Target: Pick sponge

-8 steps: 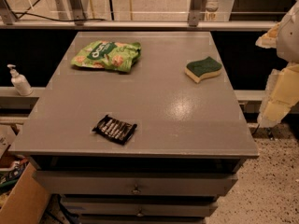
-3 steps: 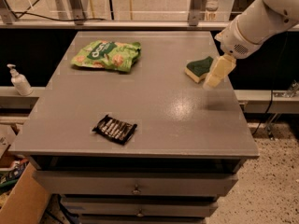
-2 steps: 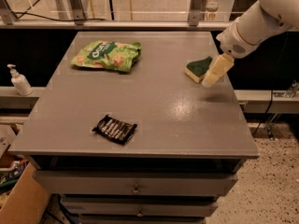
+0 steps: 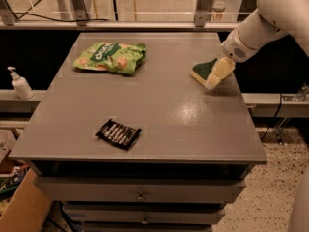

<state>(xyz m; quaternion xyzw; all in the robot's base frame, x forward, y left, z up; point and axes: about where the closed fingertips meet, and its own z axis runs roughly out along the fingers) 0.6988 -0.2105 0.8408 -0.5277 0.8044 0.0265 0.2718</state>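
Your gripper (image 4: 218,73) is down at the right rear of the table (image 4: 169,115), right against the sponge (image 4: 203,70) and covering its right end; you can't tell whether it is spread or closed. The green snack bag (image 4: 110,57) and black packet (image 4: 119,133) lie well apart from it.

Lab/wkshop: grey drawer cab. (image 4: 159,129), metal rails (image 4: 145,26), cable (image 4: 277,122); end effector (image 4: 217,74) at sponge (image 4: 203,69).

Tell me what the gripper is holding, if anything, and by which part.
Cannot be told. The gripper is at the right end of the sponge, which lies on the table; no grasp shows.
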